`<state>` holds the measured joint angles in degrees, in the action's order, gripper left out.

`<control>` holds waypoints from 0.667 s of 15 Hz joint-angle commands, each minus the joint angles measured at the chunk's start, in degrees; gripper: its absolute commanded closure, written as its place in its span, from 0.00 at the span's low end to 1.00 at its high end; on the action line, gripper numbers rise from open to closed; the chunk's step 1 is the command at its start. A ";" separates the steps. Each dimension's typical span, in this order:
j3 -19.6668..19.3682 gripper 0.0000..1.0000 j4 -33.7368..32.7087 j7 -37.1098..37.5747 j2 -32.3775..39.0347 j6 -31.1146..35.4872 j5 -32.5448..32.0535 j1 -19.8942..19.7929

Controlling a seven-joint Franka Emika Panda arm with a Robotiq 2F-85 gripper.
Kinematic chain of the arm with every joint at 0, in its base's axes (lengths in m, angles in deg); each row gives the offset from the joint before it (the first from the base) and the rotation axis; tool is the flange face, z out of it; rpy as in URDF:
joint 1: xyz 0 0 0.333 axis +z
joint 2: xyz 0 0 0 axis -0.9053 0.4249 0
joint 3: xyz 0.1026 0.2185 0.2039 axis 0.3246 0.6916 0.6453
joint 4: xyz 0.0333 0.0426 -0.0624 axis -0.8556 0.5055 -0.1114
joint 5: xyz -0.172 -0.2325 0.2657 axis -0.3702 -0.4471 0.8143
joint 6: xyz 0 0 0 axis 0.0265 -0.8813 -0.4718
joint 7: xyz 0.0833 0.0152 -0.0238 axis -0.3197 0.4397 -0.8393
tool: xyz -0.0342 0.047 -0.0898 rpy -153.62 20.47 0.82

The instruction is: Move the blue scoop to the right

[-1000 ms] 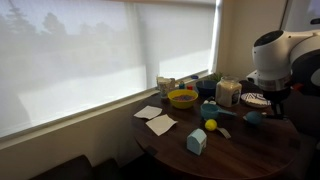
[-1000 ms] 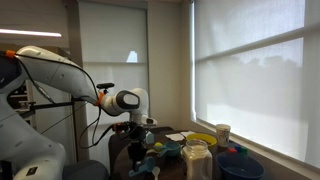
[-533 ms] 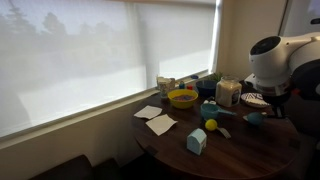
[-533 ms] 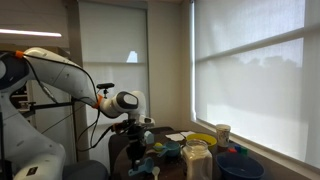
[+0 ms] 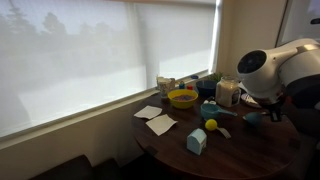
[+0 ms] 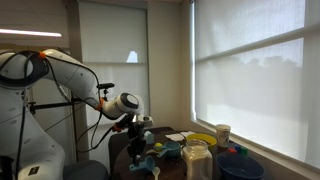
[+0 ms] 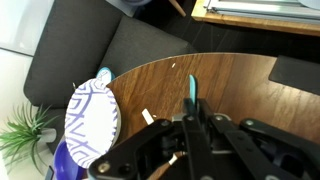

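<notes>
Although shifted leftward in an exterior view since half a second earlier, hangs above the surface (image 5: 235,152) with end effector (image 7: 195,122) clenched shut in the wrist view. Holds the blue scoop (image 5: 252,117) by its handle over the surface below the arm (image 5: 270,66), apart from the yellow ball (image 5: 210,125).

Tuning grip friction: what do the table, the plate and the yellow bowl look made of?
The table: wood or wood veneer, with brown grain streaks and a mild sheen. The plate: perhaps paper or melamine, matte white with a blue printed pattern; the look leaves it open. The yellow bowl: probably plastic or glazed ceramic, an even bright colour, but too small to tell.
</notes>
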<state>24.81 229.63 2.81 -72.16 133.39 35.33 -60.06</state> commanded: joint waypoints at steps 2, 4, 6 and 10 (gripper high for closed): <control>1.84 0.98 -5.42 7.83 7.14 -6.38 -2.75 1.57; 2.12 0.98 -7.06 10.44 9.60 -8.35 -2.54 2.20; 2.30 0.98 -8.59 12.03 12.03 -10.30 -2.68 2.98; 2.38 0.98 -11.82 14.69 17.03 -14.79 -3.56 4.86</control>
<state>27.05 221.77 14.66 -60.21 122.85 33.64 -56.93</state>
